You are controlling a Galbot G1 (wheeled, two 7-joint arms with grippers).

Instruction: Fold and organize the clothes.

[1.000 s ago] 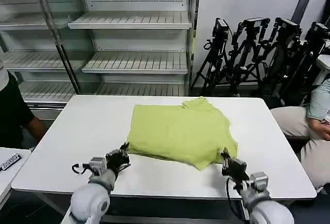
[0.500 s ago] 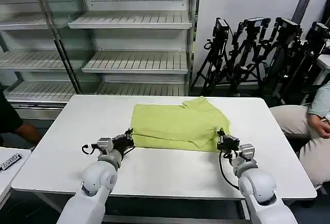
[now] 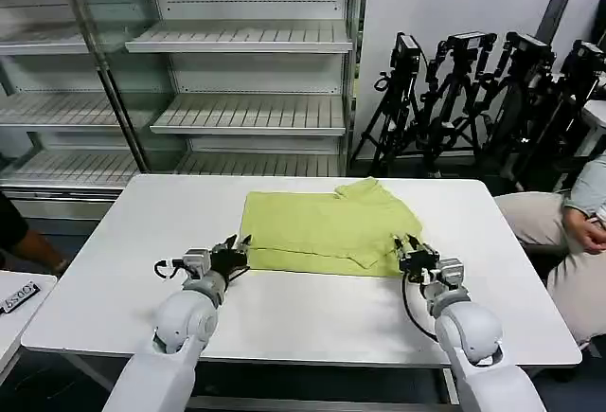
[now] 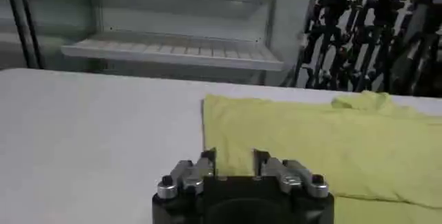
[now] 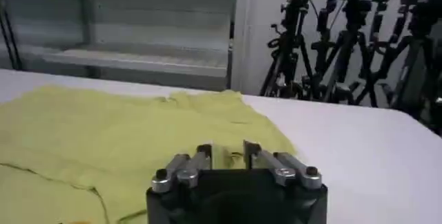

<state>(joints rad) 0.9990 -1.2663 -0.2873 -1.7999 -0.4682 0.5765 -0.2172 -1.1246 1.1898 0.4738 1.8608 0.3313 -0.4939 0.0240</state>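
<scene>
T-shirt point(image 3: 327, 232) folded; left gripper point(image 3: 237, 253) and right gripper point(image 3: 407, 254) at its near corners, both parted, empty — prob. just released the fold.

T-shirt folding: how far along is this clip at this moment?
Done: the T-shirt lies folded front-to-back into a band on the table. In hand: nothing; the left gripper and right gripper sit open at its near corners. Left: further folds, since a sleeve juts out behind.

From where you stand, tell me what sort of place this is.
Probably a robotics lab or test studio: empty retail-style shelving, a row of camera tripods, and a white table holding a T-shirt.
</scene>
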